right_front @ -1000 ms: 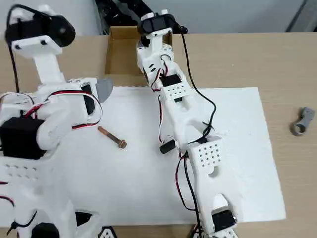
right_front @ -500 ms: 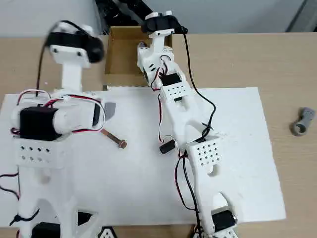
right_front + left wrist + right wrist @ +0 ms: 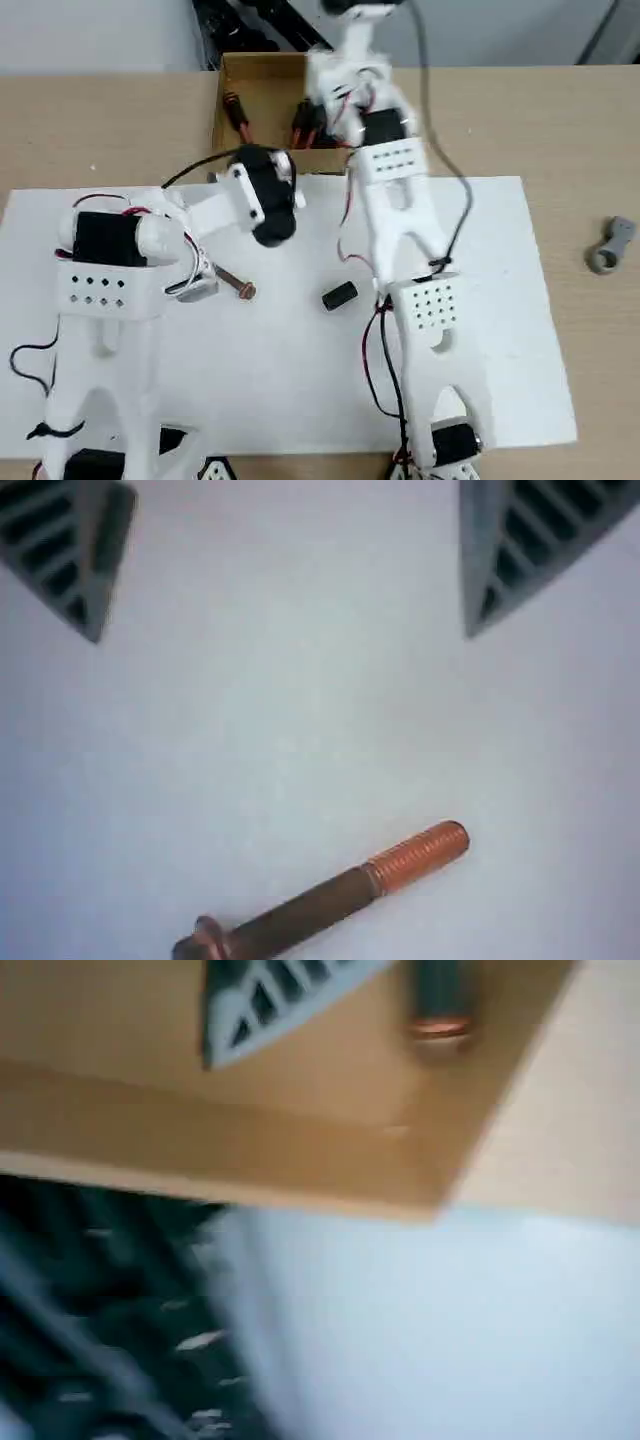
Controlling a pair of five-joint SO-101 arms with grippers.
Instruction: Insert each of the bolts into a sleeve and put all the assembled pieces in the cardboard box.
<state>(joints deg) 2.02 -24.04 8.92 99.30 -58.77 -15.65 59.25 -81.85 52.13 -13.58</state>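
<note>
A copper bolt (image 3: 234, 283) (image 3: 330, 900) lies on the white mat (image 3: 300, 400). My left gripper (image 3: 200, 287) (image 3: 282, 637) hangs open just above the mat beside it, grey fingers (image 3: 75, 550) wide apart and nothing between them. A black sleeve (image 3: 340, 296) lies loose on the mat to the bolt's right. My right gripper (image 3: 295, 995) is over the cardboard box (image 3: 228, 140) at the table's far side. An assembled piece (image 3: 235, 110) (image 3: 440, 1005), a black sleeve with a copper end, lies inside the box.
A grey metal part (image 3: 610, 245) rests on the bare wooden table far to the right. The right arm's white links and cables (image 3: 400, 230) stretch across the mat's middle. Dark equipment sits beyond the table's far edge behind the box.
The left arm swung right and lowered its gripper next to the bolt. The right arm lifted and shifted right over the box. An assembled piece now shows in the box.
</note>
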